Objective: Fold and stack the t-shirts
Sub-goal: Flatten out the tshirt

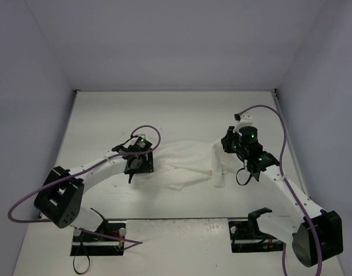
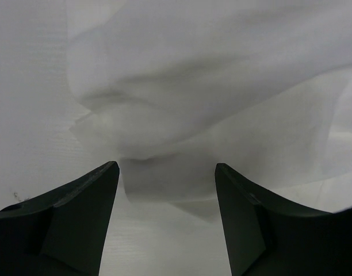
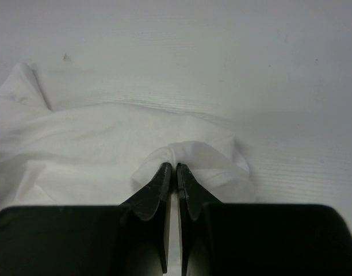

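Right jaws pinched shut on a fold of white t-shirt (image 3: 78, 138), left jaws spread wide over its rumpled edge

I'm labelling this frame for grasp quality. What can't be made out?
Top view: t-shirt print and sleeves, lost in crumpled folds.
Left wrist view: t-shirt cut off by top and right edges.
Right wrist view: how much fabric the right gripper pinches, hidden by its shut jaws.

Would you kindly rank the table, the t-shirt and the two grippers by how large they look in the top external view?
1. table
2. t-shirt, crumpled between the arms
3. left gripper and right gripper: they look about alike, so I would not rank them.
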